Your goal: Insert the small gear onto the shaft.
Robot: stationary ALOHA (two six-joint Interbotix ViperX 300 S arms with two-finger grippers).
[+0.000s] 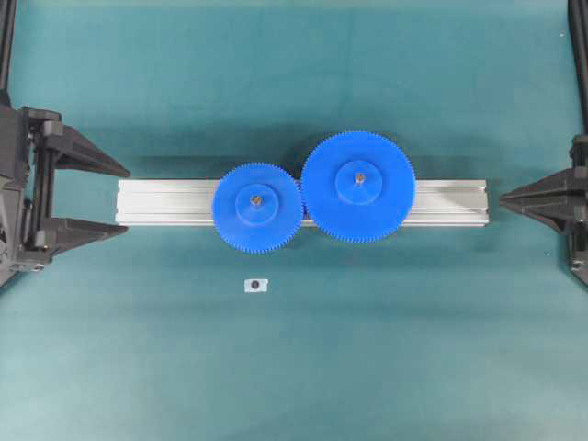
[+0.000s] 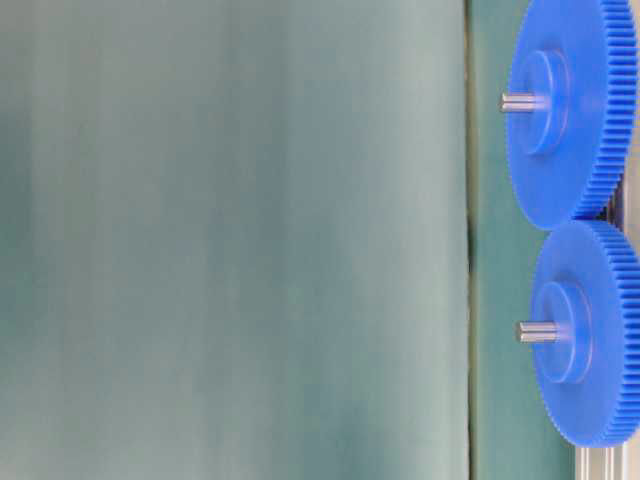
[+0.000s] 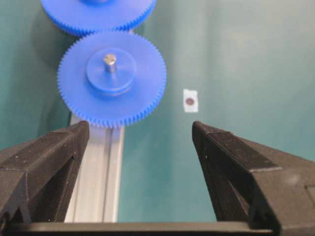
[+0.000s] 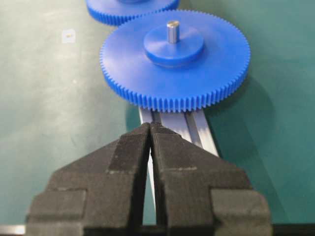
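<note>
Small gear (image 1: pixel 257 206) sits on the aluminium rail (image 1: pixel 450 202) with the shaft (image 1: pixel 256 197) poking through its hub, teeth meshed with the larger gear (image 1: pixel 358 186) to its right; insertion looks complete. Left tool (image 1: pixel 92 196) spread wide, empty, at the rail's left end. Right tool (image 1: pixel 537 197) pressed together, well clear.

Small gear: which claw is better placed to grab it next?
Left, probably. The left claw is open, and the small gear sits at its end of the rail, straight ahead. The right claw is shut, with the larger gear in its way.
</note>
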